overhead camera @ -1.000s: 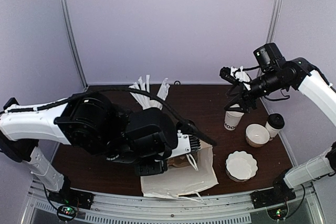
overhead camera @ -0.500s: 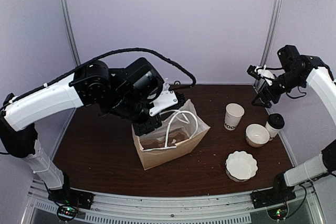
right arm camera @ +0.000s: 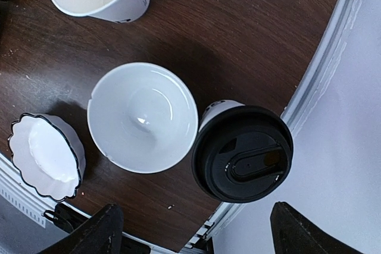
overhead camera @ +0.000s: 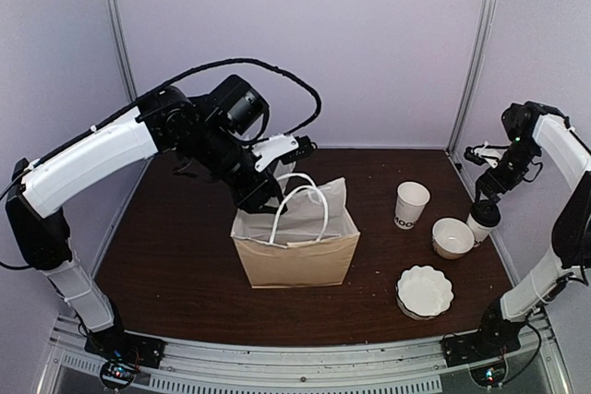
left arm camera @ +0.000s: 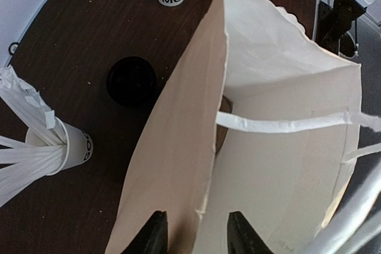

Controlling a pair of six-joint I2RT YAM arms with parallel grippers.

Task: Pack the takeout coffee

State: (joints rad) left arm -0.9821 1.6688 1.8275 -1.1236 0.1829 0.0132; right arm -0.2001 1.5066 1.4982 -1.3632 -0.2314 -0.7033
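The takeout coffee [overhead camera: 482,219], a white cup with a black lid, stands at the table's right edge beside a white bowl [overhead camera: 452,236]. In the right wrist view the coffee [right arm camera: 241,154] is straight below my right gripper [right arm camera: 202,233], whose jaws are wide open and empty. My right gripper [overhead camera: 488,187] hovers just above the cup. A brown paper bag [overhead camera: 295,251] with white handles stands upright and open at the table's middle. My left gripper [left arm camera: 196,233] is open, its fingers astride the bag's back wall [left arm camera: 178,147] at the rim, and it also shows in the top view [overhead camera: 263,195].
A lidless white cup [overhead camera: 411,202] stands left of the bowl. A scalloped white dish [overhead camera: 425,291] sits near the front right. Behind the bag, the left wrist view shows a cup with white straws [left arm camera: 65,147] and a round black object [left arm camera: 132,80] on the table.
The bag went from lying flat under my left arm to standing upright and open. My left arm moved back. My right arm swung right, over the lidded cup.
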